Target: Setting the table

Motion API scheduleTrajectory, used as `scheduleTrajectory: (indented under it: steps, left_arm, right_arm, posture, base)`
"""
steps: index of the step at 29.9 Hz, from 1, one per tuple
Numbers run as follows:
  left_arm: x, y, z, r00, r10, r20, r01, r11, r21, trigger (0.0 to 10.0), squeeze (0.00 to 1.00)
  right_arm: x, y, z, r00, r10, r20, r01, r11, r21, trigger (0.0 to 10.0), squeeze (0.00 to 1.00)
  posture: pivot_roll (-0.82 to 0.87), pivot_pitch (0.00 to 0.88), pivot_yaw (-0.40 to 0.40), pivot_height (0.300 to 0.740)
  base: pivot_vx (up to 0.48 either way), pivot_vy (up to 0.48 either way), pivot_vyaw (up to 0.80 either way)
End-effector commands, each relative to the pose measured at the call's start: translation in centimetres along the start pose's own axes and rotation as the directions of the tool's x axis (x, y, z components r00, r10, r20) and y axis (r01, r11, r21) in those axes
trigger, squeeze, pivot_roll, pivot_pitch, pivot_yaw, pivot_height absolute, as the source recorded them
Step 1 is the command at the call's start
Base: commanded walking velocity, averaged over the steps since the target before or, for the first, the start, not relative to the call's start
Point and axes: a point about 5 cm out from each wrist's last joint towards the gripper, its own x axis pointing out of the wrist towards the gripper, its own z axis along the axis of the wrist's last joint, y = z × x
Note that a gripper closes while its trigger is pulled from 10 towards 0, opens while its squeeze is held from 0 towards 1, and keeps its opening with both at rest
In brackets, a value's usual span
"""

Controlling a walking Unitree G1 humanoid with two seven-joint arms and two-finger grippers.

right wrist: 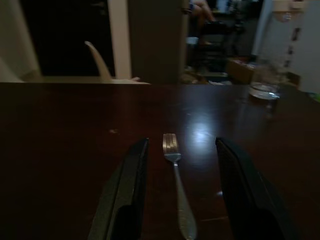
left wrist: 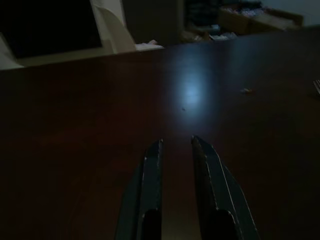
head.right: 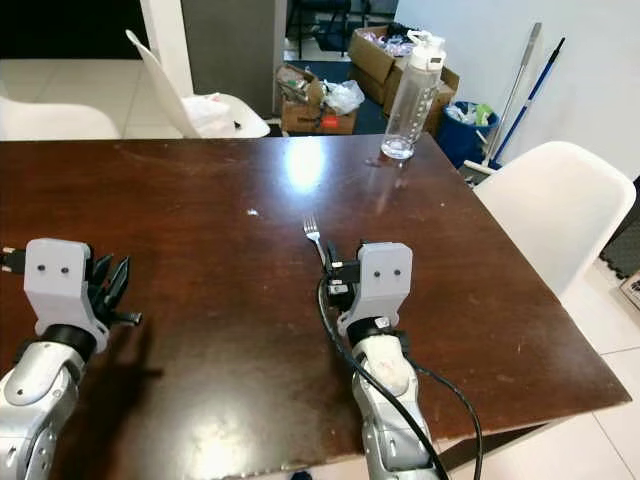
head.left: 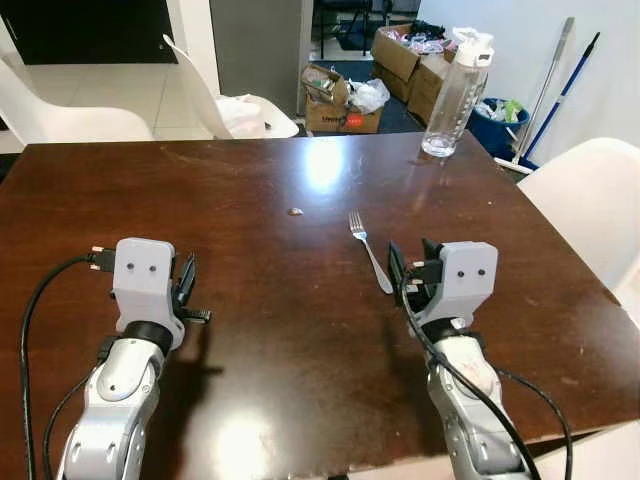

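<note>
- Both eye views look down from the head at the brown table (head.left: pixel 300 330), sharing the fork (head.left: pixel 370 250)
- Each wrist view looks low along its black fingers (right wrist: pixel 130 190)

glossy dark wood table (head.left: pixel 250 300), shiny metal fork (head.left: pixel 371 251)

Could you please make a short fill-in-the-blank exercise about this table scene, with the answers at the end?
1. The fork lies flat between the open jaws of the ____ gripper.
2. The clear water bottle stands near the table's far ____ corner.
3. The fork's tines point ____ from the robot.
4. The left gripper holds ____.

Answers: right; right; away; nothing
</note>
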Motion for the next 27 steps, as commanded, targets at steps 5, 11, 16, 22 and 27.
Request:
scheduleTrajectory:
  steps: [5, 11, 16, 22, 27]
  left_arm:
    - [-0.16, 0.0, -0.68, 1.0, 0.004, -0.027, -0.004, 1.0, -0.002, 10.0, 0.0]
    - [-0.17, 0.03, -0.67, 1.0, 0.005, -0.027, -0.005, 1.0, -0.001, 10.0, 0.0]
    - [-0.19, 0.02, -0.68, 1.0, 0.006, -0.027, -0.006, 1.0, -0.002, 10.0, 0.0]
    - [-0.19, -0.02, -0.68, 1.0, 0.006, -0.028, -0.006, 1.0, -0.003, 10.0, 0.0]
    - [-0.17, -0.03, -0.69, 1.0, 0.005, -0.027, -0.005, 1.0, -0.001, 10.0, 0.0]
  right_arm:
    - [-0.14, -0.22, -0.43, 1.0, -0.009, -0.02, 0.009, 1.0, 0.0, 10.0, 0.0]
    - [-0.18, -0.22, -0.47, 1.0, -0.011, -0.022, 0.011, 1.0, 0.001, 10.0, 0.0]
    - [-0.19, -0.22, -0.5, 1.0, -0.011, -0.024, 0.011, 1.0, 0.002, 10.0, 0.0]
    - [-0.17, -0.23, -0.54, 1.0, -0.011, -0.026, 0.011, 1.0, 0.004, 10.0, 0.0]
    - [-0.13, -0.2, -0.61, 0.999, -0.014, -0.033, 0.015, 1.0, 0.013, 10.0, 0.0]
  posture:
    - [0.0, 0.026, 0.011, 0.74]
    - [0.0, 0.028, 0.011, 0.74]
    - [0.0, 0.028, 0.011, 0.74]
    - [0.0, 0.03, 0.01, 0.74]
    - [0.0, 0.031, 0.011, 0.74]
  base:
    - [-0.31, 0.0, 0.0]
    - [-0.308, 0.0, 0.0]
    - [-0.309, 0.0, 0.0]
    - [-0.305, 0.0, 0.0]
    - [-0.099, 0.0, 0.0]
